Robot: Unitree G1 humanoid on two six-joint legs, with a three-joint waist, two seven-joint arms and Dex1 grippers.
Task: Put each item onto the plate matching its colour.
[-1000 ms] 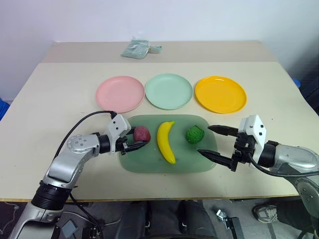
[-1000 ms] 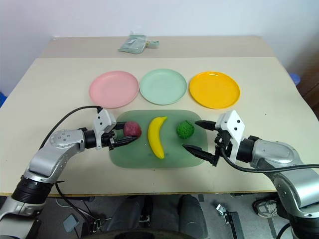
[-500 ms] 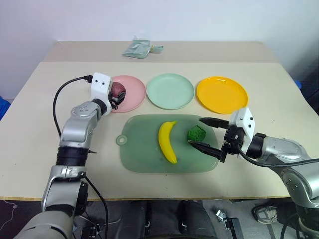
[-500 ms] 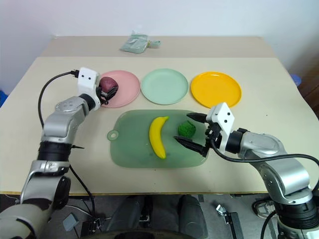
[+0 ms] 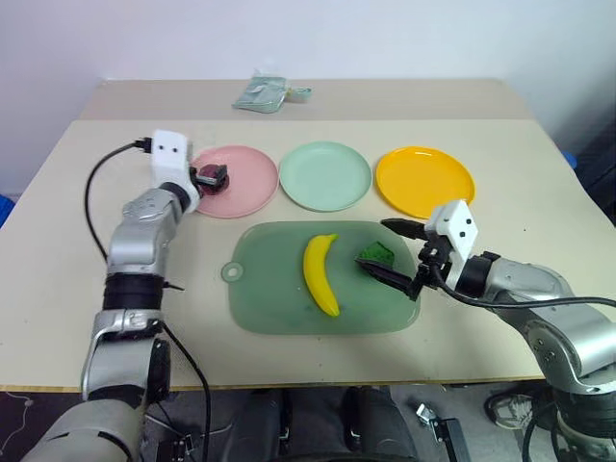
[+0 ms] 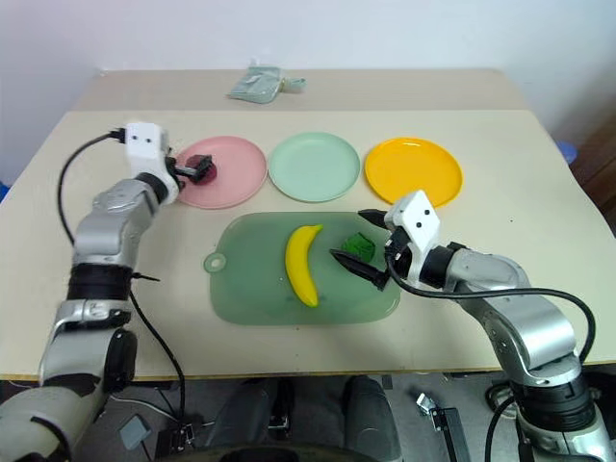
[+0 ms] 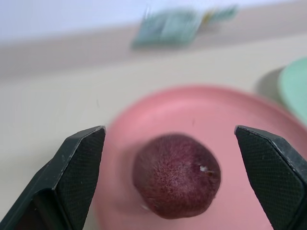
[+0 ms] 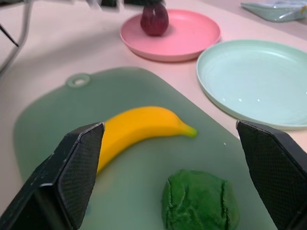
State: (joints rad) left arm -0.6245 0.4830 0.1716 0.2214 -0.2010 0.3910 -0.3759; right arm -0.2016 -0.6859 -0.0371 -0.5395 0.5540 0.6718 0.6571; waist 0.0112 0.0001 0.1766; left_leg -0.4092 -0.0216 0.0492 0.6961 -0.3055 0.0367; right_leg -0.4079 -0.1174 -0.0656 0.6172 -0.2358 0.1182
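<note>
Red-purple fruit (image 7: 176,183) now off tray, on pink plate (image 7: 249,120), between open left claw (image 7: 175,179) fingers.

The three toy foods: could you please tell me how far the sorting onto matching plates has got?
Done: the red-purple fruit sits on the pink plate, the left claw open around it. In hand: the open right claw brackets the green ball on the tray. Left: the ball to the mint plate, the banana to the orange-yellow plate.

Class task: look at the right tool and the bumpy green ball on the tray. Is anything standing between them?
Nothing visible does. The right tool is open, one finger to each side of the green ball, with only bare tray before it; the banana lies beside.
</note>
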